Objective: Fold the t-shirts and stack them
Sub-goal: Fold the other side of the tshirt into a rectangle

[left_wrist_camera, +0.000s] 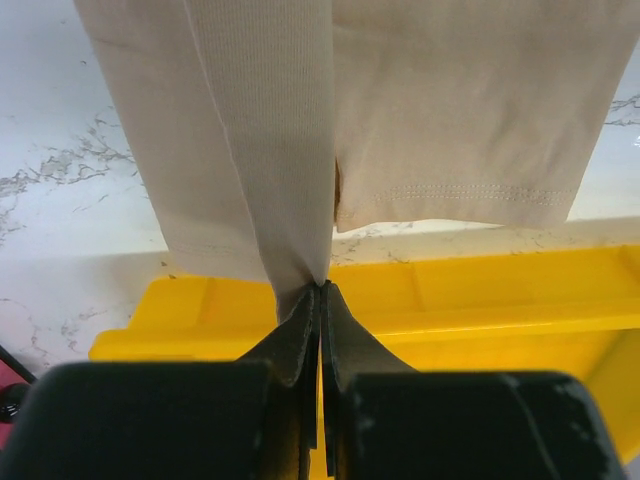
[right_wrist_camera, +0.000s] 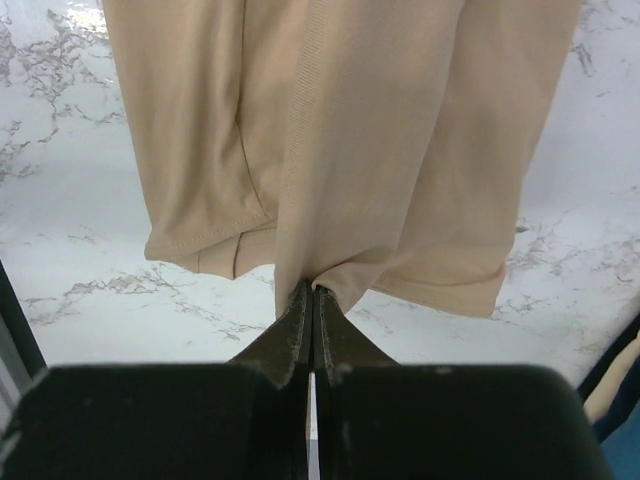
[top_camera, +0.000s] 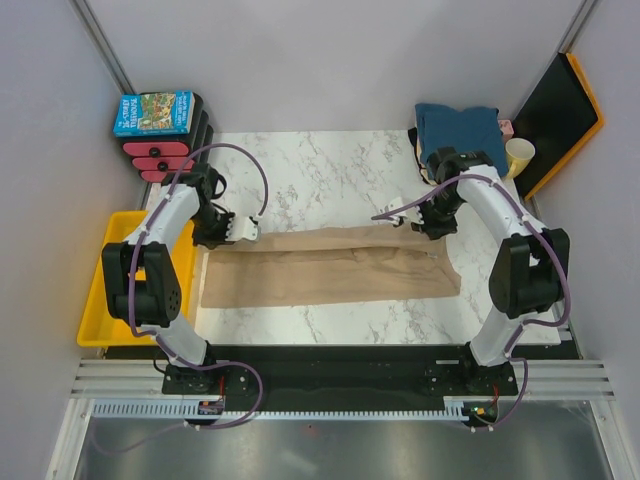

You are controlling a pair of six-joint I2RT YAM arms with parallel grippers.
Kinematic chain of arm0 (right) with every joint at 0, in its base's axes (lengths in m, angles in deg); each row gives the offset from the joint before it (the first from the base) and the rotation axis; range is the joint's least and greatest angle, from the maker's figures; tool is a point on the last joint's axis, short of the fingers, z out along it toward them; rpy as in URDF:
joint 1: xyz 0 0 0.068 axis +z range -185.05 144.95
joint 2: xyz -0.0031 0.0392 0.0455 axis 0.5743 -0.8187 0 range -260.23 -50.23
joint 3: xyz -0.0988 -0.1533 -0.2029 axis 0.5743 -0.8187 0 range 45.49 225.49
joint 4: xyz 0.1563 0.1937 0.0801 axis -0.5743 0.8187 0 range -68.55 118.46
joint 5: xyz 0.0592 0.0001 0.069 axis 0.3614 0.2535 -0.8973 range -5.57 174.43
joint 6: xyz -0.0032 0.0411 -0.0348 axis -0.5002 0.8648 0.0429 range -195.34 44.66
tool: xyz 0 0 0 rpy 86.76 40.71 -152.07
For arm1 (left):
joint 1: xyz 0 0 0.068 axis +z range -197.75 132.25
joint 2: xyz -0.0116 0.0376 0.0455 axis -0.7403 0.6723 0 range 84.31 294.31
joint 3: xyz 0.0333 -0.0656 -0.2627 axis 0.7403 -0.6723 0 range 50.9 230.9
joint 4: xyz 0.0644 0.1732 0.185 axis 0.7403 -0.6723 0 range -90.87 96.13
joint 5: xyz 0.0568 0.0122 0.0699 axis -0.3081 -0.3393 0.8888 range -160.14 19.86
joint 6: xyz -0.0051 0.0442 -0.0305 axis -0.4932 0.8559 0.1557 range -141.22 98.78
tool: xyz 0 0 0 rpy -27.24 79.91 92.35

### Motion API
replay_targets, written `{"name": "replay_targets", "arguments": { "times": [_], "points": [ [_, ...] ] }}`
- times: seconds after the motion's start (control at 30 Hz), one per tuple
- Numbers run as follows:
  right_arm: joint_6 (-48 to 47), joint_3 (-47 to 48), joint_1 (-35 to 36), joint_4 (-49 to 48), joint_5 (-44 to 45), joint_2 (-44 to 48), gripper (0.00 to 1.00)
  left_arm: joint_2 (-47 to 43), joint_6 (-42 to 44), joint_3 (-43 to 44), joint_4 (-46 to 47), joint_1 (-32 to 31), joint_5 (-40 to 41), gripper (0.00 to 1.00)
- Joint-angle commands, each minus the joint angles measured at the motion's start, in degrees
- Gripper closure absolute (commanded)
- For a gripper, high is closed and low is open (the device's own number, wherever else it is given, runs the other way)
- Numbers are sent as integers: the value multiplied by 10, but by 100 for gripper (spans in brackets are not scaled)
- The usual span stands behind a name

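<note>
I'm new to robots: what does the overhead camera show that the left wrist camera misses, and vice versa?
Only overhead: the right gripper, the folded teal-blue cloth t-shirt, the blue picture-covered box. Only left wrist: a close view of the left gripper shut on the edge of the tan-beige cloth t-shirt. Both: that shirt, the yellow plastic tray, the white marble table.

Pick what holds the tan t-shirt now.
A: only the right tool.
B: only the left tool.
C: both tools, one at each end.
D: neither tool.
C: the left tool and the right tool are each shut on an edge of the tan t-shirt.
</note>
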Motion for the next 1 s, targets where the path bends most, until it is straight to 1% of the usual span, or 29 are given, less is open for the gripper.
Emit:
{"name": "replay_targets", "arguments": {
  "times": [0.0, 0.17, 0.27, 0.37, 0.47, 0.6, 0.7, 0.8, 0.87, 0.97],
  "points": [
    [-26, -27, 1, 48, 43, 29, 100, -16, 29, -5, -32, 4, 39, 98],
    [-33, -49, 4, 41, 54, 36, 100, -19, 38, -15, -58, 4, 38, 98],
    [-33, -53, 8, 40, 54, 35, 100, -20, 45, -26, -56, 4, 44, 98],
    [-32, -54, 13, 37, 53, 32, 100, -14, 42, -28, -55, 2, 44, 96],
    [-31, -54, 17, 33, 52, 28, 100, -6, 36, -25, -55, -3, 44, 91],
    [-31, -58, 23, 30, 56, 22, 100, -1, 35, -30, -52, -8, 45, 89],
    [-33, -60, 26, 25, 63, 18, 100, 2, 32, -32, -49, -13, 46, 82],
    [-32, -57, 31, 26, 65, 14, 100, 6, 32, -32, -50, -14, 51, 82],
    [-35, -59, 35, 27, 70, 15, 98, 7, 32, -32, -48, -14, 54, 82],
    [-41, -67, 40, 26, 72, 20, 98, 8, 32, -27, -45, -14, 54, 82]
  ]
}}
